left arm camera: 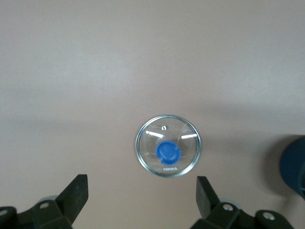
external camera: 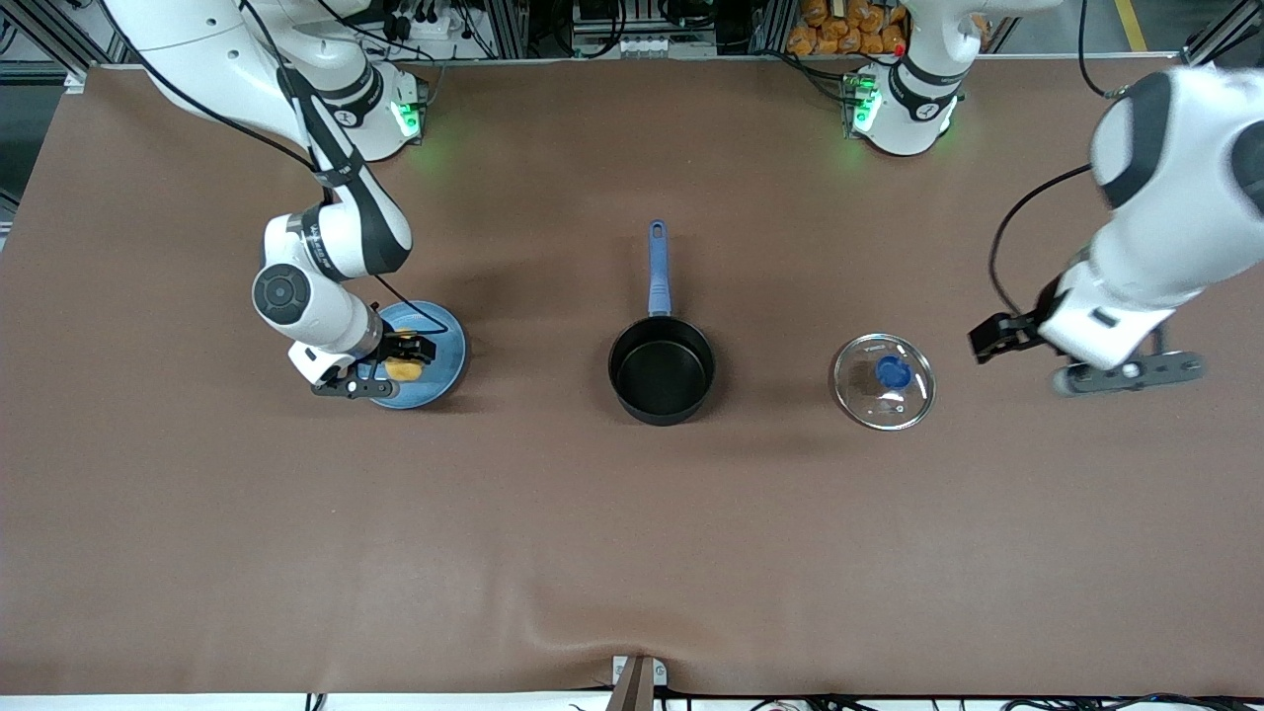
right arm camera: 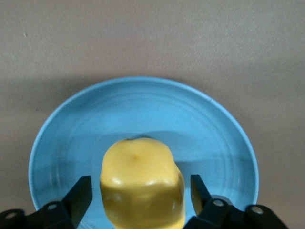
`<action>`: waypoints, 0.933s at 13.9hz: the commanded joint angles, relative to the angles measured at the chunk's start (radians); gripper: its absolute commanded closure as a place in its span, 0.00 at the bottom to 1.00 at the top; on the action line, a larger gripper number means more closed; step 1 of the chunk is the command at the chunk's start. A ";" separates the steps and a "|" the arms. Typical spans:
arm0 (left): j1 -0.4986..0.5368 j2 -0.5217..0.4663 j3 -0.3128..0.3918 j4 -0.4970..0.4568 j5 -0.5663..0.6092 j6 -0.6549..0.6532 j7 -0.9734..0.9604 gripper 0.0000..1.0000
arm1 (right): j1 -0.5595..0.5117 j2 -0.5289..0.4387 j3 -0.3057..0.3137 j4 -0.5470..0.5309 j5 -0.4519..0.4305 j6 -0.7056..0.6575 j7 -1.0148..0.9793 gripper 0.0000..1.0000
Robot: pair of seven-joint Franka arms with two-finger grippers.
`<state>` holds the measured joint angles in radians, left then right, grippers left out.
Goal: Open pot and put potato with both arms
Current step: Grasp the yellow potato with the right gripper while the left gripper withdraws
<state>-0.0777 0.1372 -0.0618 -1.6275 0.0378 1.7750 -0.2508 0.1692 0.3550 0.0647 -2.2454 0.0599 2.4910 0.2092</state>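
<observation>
Black right fingers (right arm camera: 81, 195): spread to either side of the potato (right arm camera: 142, 187), a gap showing on each side in the right wrist view; not closed on it.
Right gripper (external camera: 403, 361): down at the plate (external camera: 449, 341), at the right arm's end of the table, fingers straddling the potato.
Potato: yellow, lumpy, resting on the plate, on the part nearest the right gripper.
Plate: flat, light blue, round, lying on the brown table (external camera: 632, 543) well apart from the pot (external camera: 661, 370).
Left fingers (left arm camera: 76, 193): spread wide, with nothing between them.
Left gripper (external camera: 992, 338): in the air over bare table just beside the lid (external camera: 884, 381), toward the left arm's end; the left wrist view looks down on the lid between the two fingers.
Lid: clear glass with a metal rim and a blue knob (left arm camera: 167, 151), lying flat on the table, knob up, between the pot and the left gripper, apart from both.
Pot: black, round, uncovered, nothing inside, near the middle of the table; its blue handle (external camera: 658, 267) points straight toward the robots' bases.
Order along the table: plate with potato, pot, lid, running from the right arm's end to the left arm's end.
</observation>
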 commanded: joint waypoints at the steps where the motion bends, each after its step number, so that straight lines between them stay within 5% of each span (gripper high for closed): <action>1: 0.059 0.030 -0.012 0.161 -0.048 -0.146 0.042 0.00 | 0.015 -0.016 -0.003 -0.008 -0.003 -0.001 0.018 1.00; 4: 0.067 0.002 -0.016 0.173 -0.059 -0.170 0.067 0.00 | 0.033 -0.024 0.000 0.129 -0.002 -0.194 0.032 1.00; 8: 0.072 0.002 -0.007 0.216 -0.149 -0.169 0.194 0.00 | 0.139 -0.001 -0.003 0.487 -0.002 -0.542 0.114 1.00; 13: 0.076 0.007 -0.004 0.215 -0.142 -0.170 0.206 0.00 | 0.337 0.190 -0.002 0.870 0.006 -0.645 0.356 1.00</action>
<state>-0.0087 0.1365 -0.0653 -1.4332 -0.0923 1.6274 -0.0635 0.4393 0.3970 0.0730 -1.5776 0.0650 1.9184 0.4595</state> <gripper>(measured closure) 0.000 0.339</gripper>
